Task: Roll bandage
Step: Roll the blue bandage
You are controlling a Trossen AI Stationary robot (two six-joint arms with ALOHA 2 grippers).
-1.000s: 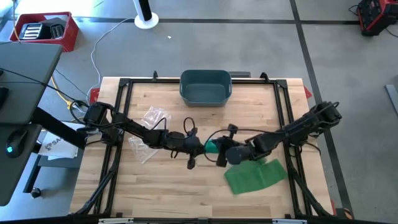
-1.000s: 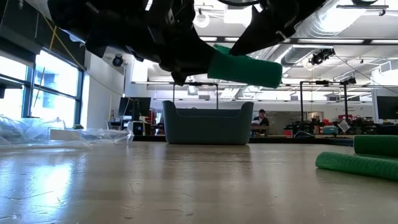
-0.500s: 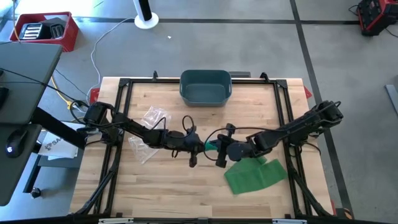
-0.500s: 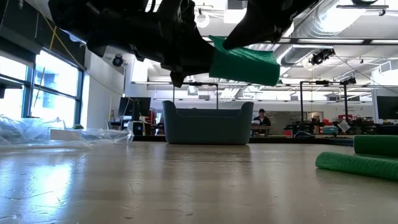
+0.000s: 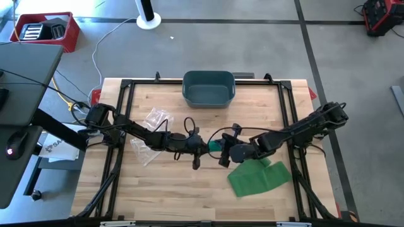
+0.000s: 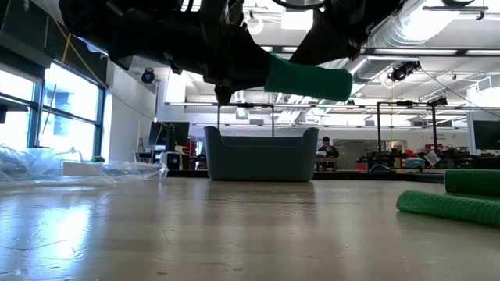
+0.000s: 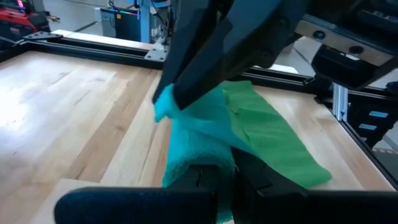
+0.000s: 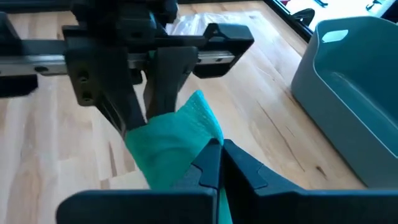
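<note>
The green bandage (image 6: 308,80) hangs above mid-tabletop (image 5: 170,195), a partly rolled tube with its long axis running claw to claw. The left claw (image 5: 203,146) and right claw (image 5: 221,150) both pinch it; it hangs clear of the wood.

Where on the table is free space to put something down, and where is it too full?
Free: wood between the bin and the arms, and the front left corner. Crowded: centre, where both tools hold the bandage; plastic wrap left; green sheet right.

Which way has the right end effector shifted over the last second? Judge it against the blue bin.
No visible shift. In the high view the right end effector has stayed in place, its tip still below and slightly right of the blue bin's middle.
</note>
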